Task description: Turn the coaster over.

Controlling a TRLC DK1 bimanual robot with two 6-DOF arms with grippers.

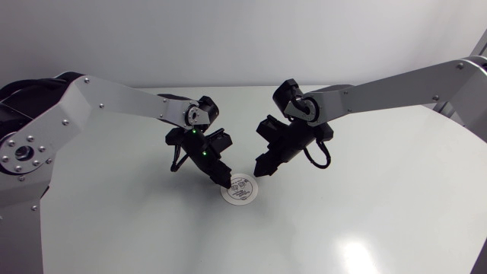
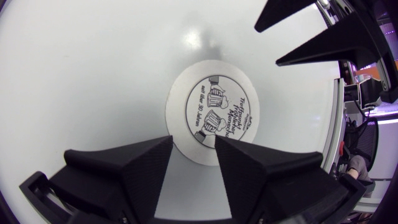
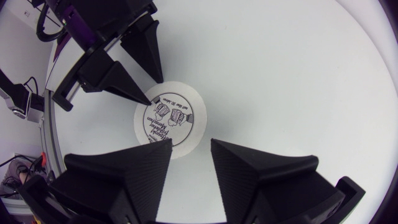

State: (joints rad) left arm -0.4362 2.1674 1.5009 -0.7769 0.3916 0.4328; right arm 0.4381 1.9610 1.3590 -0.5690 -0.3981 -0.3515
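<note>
On the white table [image 1: 380, 190], a round white printed card coaster [image 1: 240, 189] lies between my left gripper [image 1: 223, 181] and right gripper [image 1: 262, 169], both released.

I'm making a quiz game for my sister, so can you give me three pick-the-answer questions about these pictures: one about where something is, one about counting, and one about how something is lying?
1. Where is the coaster?
A) on the table, between the left gripper and the right gripper
B) lifted into the air by one gripper
C) hanging over the table's edge

2. How many mugs are drawn on it?
A) one
B) two
C) five

3. How does the coaster lie?
A) standing on its rim
B) flat, with the drawing up
C) folded in half

Answers:
1 A: the head view shows it on the table with a gripper at each side.
2 B: both wrist views show two mugs.
3 B: the drawing faces the cameras.
</note>
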